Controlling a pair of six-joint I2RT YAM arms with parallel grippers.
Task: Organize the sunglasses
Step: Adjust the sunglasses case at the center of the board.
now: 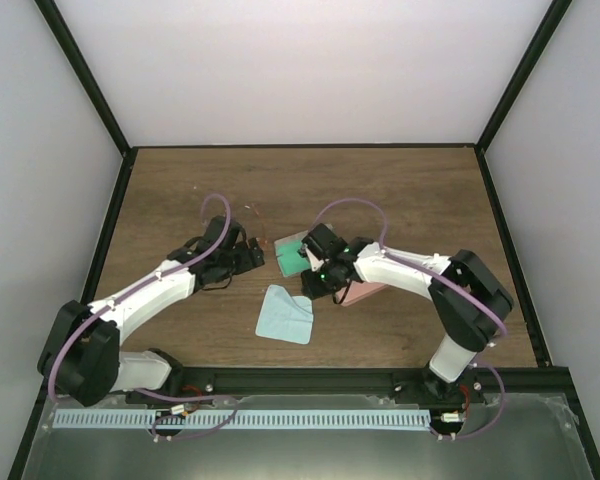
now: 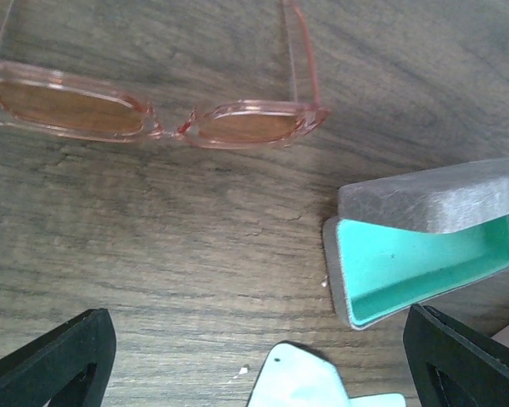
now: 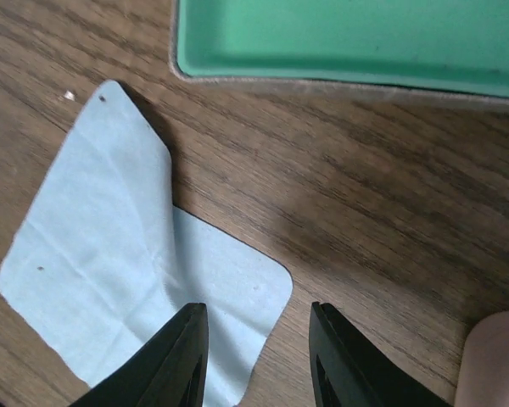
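Observation:
A pair of sunglasses (image 2: 153,117) with a translucent pink frame and pinkish-orange lenses lies on the wood, temples unfolded, beyond my left gripper (image 2: 259,320). That gripper is wide open and empty. From above the pair shows only as faint thin lines (image 1: 251,214) just behind the left gripper (image 1: 258,256). My right gripper (image 3: 256,309) is open and empty, hovering over the corner of a light blue cloth (image 3: 127,254); from above it (image 1: 311,282) is beside the grey case. The orange-lensed wire pair is out of view.
An open grey case (image 2: 424,254) with a teal lining lies between the grippers (image 1: 289,254); its edge fills the top of the right wrist view (image 3: 348,38). A pink case (image 1: 361,293) lies under the right arm. The cloth (image 1: 286,315) lies nearer the bases.

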